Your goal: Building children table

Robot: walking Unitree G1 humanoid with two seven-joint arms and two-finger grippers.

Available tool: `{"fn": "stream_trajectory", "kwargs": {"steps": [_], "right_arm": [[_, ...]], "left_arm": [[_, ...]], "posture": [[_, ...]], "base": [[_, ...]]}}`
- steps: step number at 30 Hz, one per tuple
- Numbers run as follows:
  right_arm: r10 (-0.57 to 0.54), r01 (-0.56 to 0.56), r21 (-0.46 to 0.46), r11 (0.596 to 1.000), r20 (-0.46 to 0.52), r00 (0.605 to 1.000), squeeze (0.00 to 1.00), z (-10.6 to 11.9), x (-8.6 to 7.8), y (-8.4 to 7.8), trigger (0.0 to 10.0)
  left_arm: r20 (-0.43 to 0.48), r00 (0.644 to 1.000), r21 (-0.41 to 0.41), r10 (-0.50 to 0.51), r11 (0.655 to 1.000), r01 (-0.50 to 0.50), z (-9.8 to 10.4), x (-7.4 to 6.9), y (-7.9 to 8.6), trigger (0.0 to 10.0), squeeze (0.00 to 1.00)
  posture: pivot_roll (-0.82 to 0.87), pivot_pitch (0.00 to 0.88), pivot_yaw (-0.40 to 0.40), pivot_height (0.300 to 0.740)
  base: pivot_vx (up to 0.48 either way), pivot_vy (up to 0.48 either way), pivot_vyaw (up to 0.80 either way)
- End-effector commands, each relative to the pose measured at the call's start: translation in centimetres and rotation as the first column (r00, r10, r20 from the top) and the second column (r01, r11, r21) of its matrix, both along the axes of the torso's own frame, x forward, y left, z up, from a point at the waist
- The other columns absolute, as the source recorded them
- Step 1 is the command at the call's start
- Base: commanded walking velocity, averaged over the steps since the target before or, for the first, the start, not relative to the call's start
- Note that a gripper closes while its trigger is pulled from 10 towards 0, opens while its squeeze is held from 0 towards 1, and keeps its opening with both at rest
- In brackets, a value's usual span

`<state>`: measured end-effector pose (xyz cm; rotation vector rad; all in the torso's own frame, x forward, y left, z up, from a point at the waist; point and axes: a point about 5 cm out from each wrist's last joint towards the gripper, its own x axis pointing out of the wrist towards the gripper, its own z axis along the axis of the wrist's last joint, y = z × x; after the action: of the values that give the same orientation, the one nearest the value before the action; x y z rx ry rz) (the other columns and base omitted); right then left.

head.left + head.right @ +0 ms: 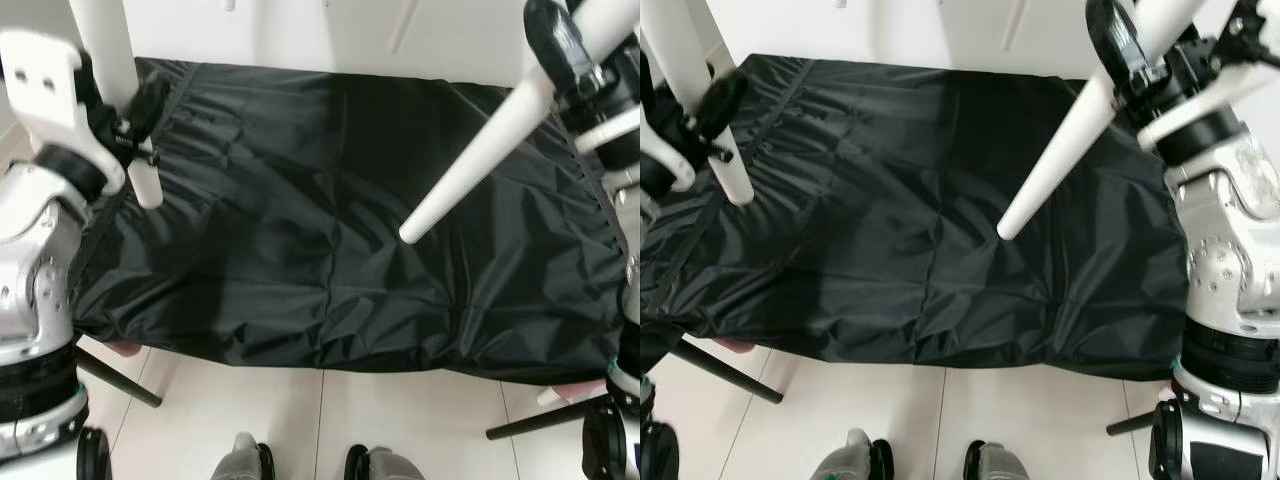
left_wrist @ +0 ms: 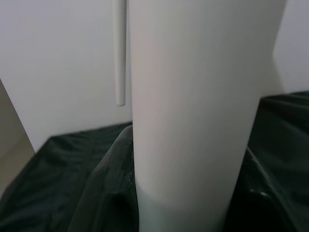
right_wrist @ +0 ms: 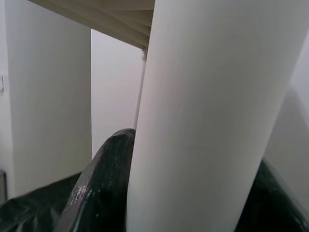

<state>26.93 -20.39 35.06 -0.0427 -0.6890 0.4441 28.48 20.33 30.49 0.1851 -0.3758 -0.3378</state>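
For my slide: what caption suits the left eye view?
Each gripper (left, right) holds a white leg (left leg, right leg) over black cloth.

White-tiled room (image 1: 400, 420), black-draped table (image 1: 300, 250)

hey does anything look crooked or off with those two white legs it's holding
The two legs do not match in angle. The left gripper holds its white leg nearly upright, while the right gripper holds its white leg steeply slanted, free end hanging above the black cloth. No damage shows.
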Motion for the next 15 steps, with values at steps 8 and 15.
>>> {"fn": "stream_trajectory", "kwargs": {"steps": [8, 15], "right_arm": [[0.043, -0.041, -0.027, 0.999, 0.099, 0.994, 0.00, -0.1, -2.4, 1.0, 0.0], [0.052, -0.051, -0.028, 0.998, 0.050, 0.997, 0.00, -1.3, -2.2, 1.1, 0.0]], "left_arm": [[-0.053, 0.958, 0.041, -0.281, 0.958, 0.284, -2.3, -1.4, -3.6, 10.0, 0.00], [-0.110, 0.951, 0.043, -0.288, 0.955, 0.294, -3.5, -0.8, -3.8, 10.0, 0.00]], "posture": [[-0.14, 0.077, -0.034, 0.740], [-0.15, 0.090, -0.032, 0.740]], "base": [[0.000, 0.000, 0.00], [0.000, 0.000, 0.00]]}}
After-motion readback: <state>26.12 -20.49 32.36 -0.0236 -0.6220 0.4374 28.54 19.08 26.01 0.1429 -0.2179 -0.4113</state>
